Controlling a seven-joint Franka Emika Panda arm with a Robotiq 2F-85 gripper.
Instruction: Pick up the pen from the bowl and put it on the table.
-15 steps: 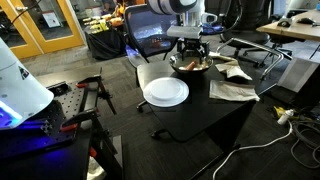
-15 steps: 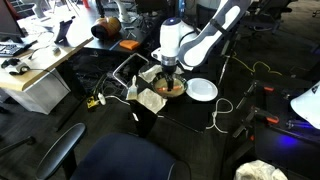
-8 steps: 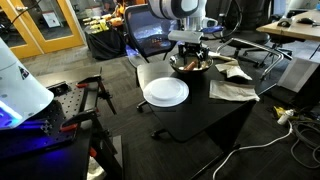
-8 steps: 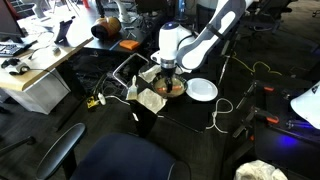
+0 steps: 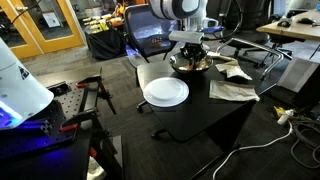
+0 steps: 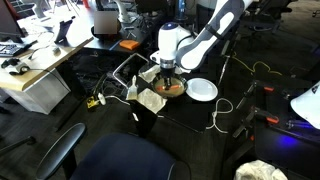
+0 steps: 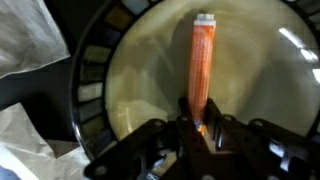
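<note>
In the wrist view the red-orange pen (image 7: pixel 201 62) lies inside the round metallic bowl (image 7: pixel 135 95) on its olive-brown floor. My gripper (image 7: pixel 199 122) is shut on the pen's near end, with the black fingers pressed against both its sides. In both exterior views the gripper (image 5: pixel 192 58) (image 6: pixel 167 80) reaches straight down into the bowl (image 5: pixel 186 68) (image 6: pixel 172 89), which stands on the black table (image 5: pixel 215 110) (image 6: pixel 185 112). The pen is small but can be made out in those views.
A flat white plate (image 5: pixel 165 92) (image 6: pixel 202 89) lies beside the bowl. Crumpled cloths or papers (image 5: pixel 232 91) (image 6: pixel 151 99) lie on the table's other side, also seen as a white cloth (image 7: pixel 30 50). Office chairs, a desk and cables surround the table.
The fingers have closed from wide open onto the pen inside the bowl. The arm has barely shifted.
</note>
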